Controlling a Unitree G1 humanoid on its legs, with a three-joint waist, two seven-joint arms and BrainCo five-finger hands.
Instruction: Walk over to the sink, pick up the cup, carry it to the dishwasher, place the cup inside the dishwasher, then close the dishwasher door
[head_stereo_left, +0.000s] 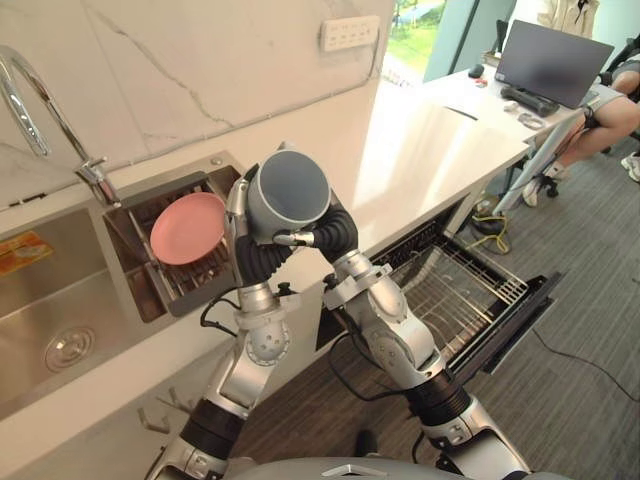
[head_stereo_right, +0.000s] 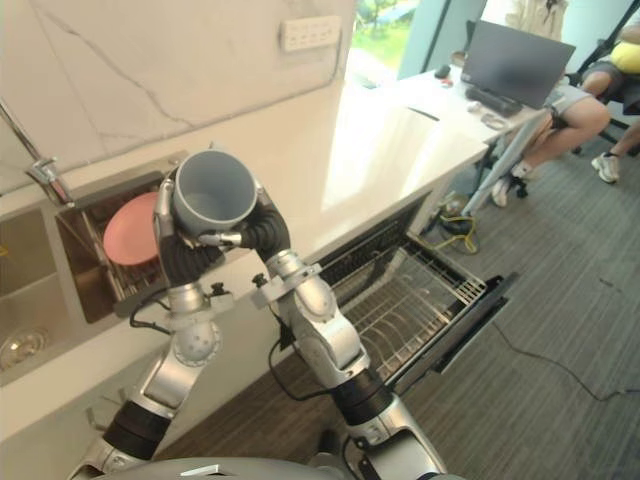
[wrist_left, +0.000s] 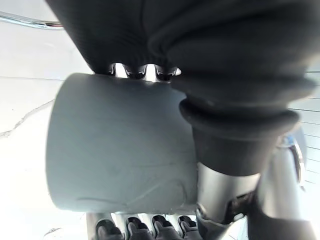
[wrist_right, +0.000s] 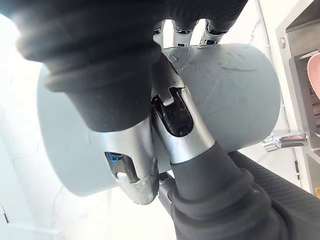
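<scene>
Carrying the cup (head_stereo_left: 288, 190) is the step in hand: left hand (head_stereo_left: 240, 225) and right hand (head_stereo_left: 332, 232) seem to have fingers clamped round it, above the table's (head_stereo_left: 420, 150) front edge by the sink (head_stereo_left: 60, 290). Next it must swing over the open dishwasher (head_stereo_left: 522, 308) and lower onto its rack (head_stereo_left: 450, 285).

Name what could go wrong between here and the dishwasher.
The cup is clasped between the left hand and right hand above the counter; if either loosens during the turn, it may slip and drop. The dishwasher door is down with the rack pulled out on the robot's right, so a step that way could knock into it. The pink plate stands close by the left hand and might get bumped.
</scene>
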